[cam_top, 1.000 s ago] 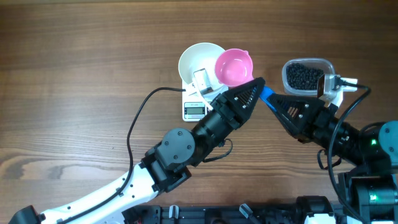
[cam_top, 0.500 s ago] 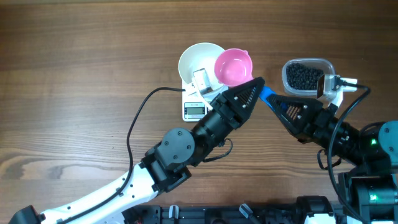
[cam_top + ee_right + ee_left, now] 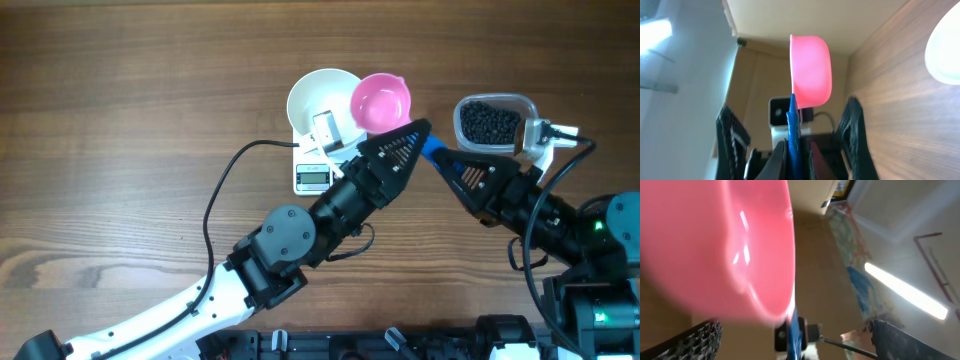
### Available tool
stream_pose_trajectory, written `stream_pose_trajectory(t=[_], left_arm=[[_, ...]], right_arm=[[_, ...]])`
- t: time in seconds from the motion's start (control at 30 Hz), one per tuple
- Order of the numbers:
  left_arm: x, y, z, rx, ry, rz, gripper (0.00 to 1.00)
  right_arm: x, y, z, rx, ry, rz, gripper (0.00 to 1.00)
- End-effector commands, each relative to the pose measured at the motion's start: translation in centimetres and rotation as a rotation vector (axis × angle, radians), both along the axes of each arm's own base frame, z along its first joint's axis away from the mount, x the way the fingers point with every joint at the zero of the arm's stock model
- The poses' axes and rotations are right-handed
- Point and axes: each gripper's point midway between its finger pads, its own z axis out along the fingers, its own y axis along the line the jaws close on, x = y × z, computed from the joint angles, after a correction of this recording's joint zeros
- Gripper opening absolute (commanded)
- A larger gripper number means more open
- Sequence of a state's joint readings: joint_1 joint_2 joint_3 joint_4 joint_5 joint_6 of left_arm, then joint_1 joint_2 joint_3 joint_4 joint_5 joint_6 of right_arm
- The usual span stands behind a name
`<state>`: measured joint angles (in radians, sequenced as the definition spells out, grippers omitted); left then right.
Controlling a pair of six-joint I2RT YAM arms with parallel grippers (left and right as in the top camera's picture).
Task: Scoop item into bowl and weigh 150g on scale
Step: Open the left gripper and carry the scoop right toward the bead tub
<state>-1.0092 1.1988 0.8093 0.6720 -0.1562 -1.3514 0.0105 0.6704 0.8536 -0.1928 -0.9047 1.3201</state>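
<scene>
Pink scoop [image 3: 380,102]: R fingers [image 3: 465,172] pinch its blue handle [image 3: 433,152]; L fingers [image 3: 400,150] spread wide either side.

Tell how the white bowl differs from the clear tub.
The white bowl is round and opaque; the clear tub is rectangular and see-through. The bowl sits on the scale; the tub on the table. The tub holds black beads; the bowl's visible part shows none. Both are open-topped.
</scene>
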Motion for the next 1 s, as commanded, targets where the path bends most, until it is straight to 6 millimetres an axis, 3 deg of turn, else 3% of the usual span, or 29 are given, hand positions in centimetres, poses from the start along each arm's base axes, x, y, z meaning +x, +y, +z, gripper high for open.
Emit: stream_pose_trajectory(t=[0.0,0.2,0.37,0.5,0.67,0.83,0.97], left_arm=[[-0.2,-0.5,-0.9,0.077,-0.012,-0.009,1.0],[-0.2,-0.7,-4.3,0.379,-0.135,0.029,1.0],[-1.0,0.9,-6.1,0.574,-0.181,0.032,1.0],[-1.7,4.6,-6.9,0.712,-0.175,0.047,1.0],[-3.3,10.8,-8.0,0.881,-0.064,0.053,1.0],[-5.2,16.2,-9.0,0.996,0.061,0.08,1.0],[-6.0,17.4,-9.6,1.016,0.085,0.081,1.0]], right_arm=[[1.1,-1.2,0.7,-0.101,-0.134,-0.102,0.04],[1.9,-2.1,-0.7,-0.202,-0.161,-0.163,0.04],[2.8,-3.8,-2.8,-0.278,-0.106,-0.244,0.05],[2.9,-4.3,-3.6,-0.308,-0.087,-0.26,0.05],[2.4,-4.7,-4.7,-0.368,-0.048,-0.265,0.05],[0.9,-7.4,-6.0,-0.546,0.064,-0.376,0.05],[-1.2,-8.9,-4.8,-0.666,0.093,-0.425,0.04]])
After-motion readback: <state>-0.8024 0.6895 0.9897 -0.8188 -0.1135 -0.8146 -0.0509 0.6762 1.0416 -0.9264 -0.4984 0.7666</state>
